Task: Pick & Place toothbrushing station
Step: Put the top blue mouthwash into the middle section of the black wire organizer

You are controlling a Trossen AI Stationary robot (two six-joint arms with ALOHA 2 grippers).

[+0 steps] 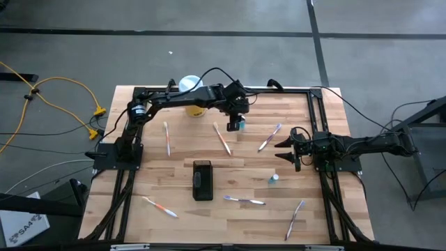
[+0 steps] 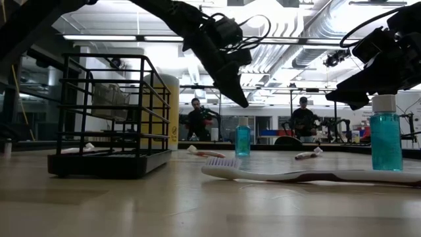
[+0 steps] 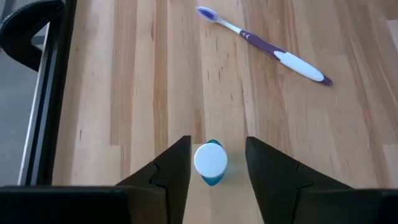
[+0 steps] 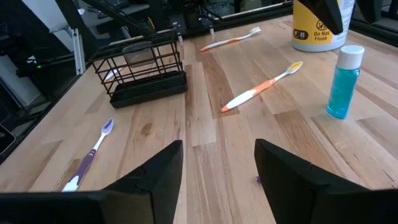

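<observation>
Two grippers are seen over the wooden table point(image 1: 174, 230): the left gripper point(image 3: 217, 168) is held above a small blue bottle point(image 3: 211, 163) with a white cap, its fingers spread wide on either side of the cap without touching it, so nothing is gripped. The right gripper point(image 4: 217, 165) is parked near the table's right edge, fingers apart and empty. The toothbrushing station point(image 1: 202, 180), a black wire rack, is stood near the table's middle, with toothbrushes scattered around it.
</observation>
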